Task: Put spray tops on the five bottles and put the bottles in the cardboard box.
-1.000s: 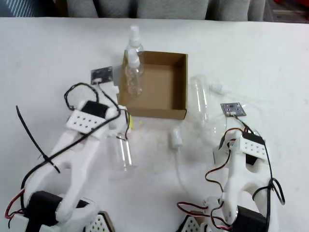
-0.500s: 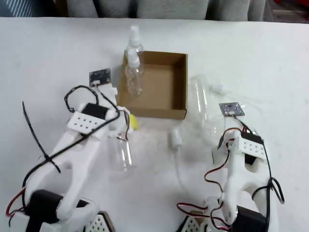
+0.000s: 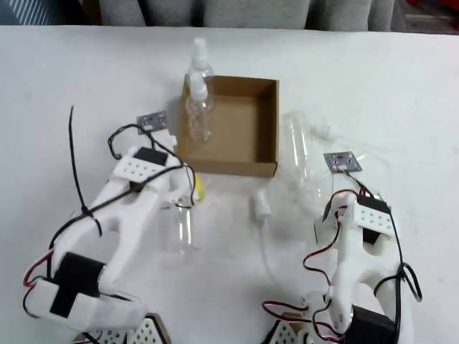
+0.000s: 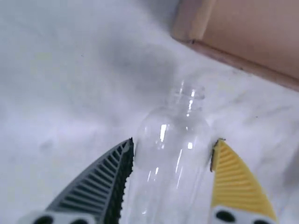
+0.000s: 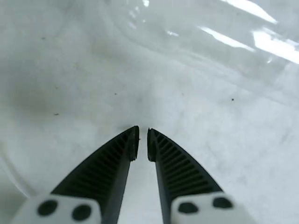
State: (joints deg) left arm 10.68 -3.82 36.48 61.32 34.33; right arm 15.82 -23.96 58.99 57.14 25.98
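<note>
Now ribbed left tool (image 4: 174,141) gapes around clear bottle (image 4: 170,163); right tool (image 5: 142,134) pinched closed, empty.

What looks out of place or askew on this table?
A loose spray top lies on the table before the cardboard box, tube trailing. A capless bottle lies on its side at the left end effector; another clear bottle lies right of the box. Nothing looks spilled or damaged.
</note>
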